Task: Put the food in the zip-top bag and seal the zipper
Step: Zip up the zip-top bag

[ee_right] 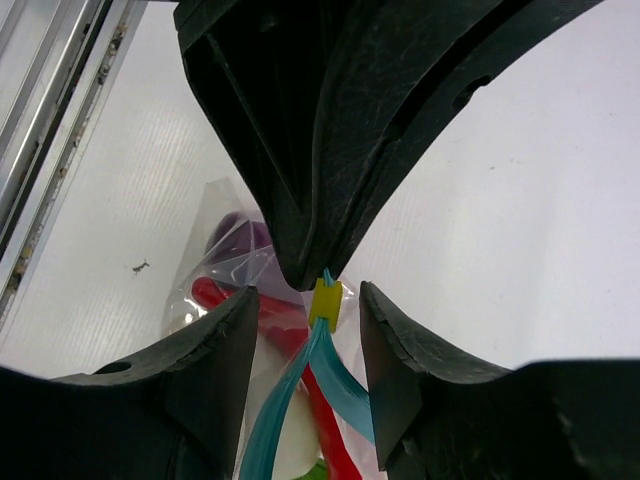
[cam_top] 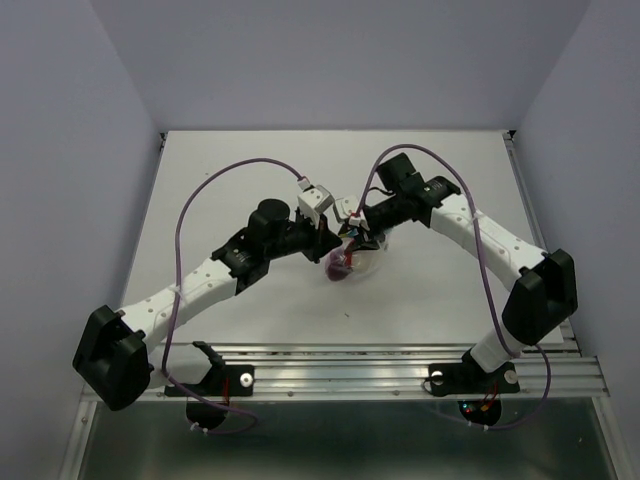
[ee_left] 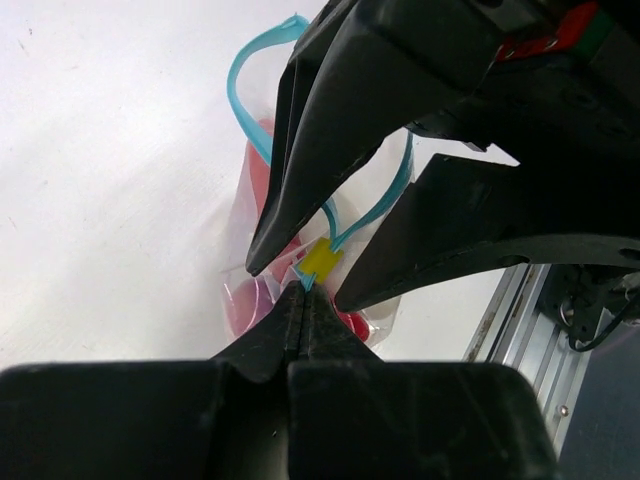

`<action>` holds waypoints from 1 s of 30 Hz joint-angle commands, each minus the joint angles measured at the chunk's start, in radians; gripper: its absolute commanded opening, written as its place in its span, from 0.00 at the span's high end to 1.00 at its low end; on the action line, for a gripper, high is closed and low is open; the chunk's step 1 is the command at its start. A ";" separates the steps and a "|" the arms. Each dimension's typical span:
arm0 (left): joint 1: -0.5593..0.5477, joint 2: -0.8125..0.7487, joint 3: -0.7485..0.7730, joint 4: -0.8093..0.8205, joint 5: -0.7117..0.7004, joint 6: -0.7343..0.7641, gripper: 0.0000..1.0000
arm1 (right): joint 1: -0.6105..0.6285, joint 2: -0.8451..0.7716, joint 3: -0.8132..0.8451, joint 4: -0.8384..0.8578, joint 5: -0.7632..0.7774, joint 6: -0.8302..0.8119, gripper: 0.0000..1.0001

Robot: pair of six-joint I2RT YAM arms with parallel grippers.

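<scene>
The clear zip-top bag (cam_top: pixel 350 264) lies at the table's middle, where both grippers meet. It holds the red chili (ee_right: pixel 325 410), the purple onion (ee_right: pixel 240 235) and the white radish (ee_right: pixel 290 445). My left gripper (ee_left: pixel 303 288) is shut on the end of the blue zipper (ee_left: pixel 250 100), right beside its yellow slider (ee_left: pixel 321 262). My right gripper (ee_right: pixel 308 298) is open, one finger on each side of the slider (ee_right: pixel 326 303) without gripping it. Beyond the slider the two blue strips (ee_right: pixel 290 400) spread apart. In the top view the left gripper (cam_top: pixel 335 238) and the right gripper (cam_top: pixel 352 230) hide the zipper.
A metal rail (cam_top: pixel 400 365) runs along the table's near edge, also in the left wrist view (ee_left: pixel 510 310) and the right wrist view (ee_right: pixel 40 100). Grey walls enclose the white table (cam_top: pixel 250 170) on three sides. Purple cables loop over both arms.
</scene>
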 commanded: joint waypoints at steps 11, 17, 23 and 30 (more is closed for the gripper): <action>-0.001 -0.006 0.021 0.038 0.011 0.003 1.00 | -0.006 -0.076 -0.026 0.174 -0.015 0.155 0.56; -0.001 0.003 0.021 0.029 0.015 0.003 1.00 | -0.006 -0.078 -0.030 0.196 -0.008 0.178 0.61; -0.002 0.012 0.024 0.007 0.012 -0.002 1.00 | -0.006 -0.064 -0.024 0.205 0.012 0.190 0.70; -0.002 0.009 0.015 0.000 0.003 -0.011 1.00 | -0.006 -0.069 -0.030 0.205 -0.009 0.195 0.59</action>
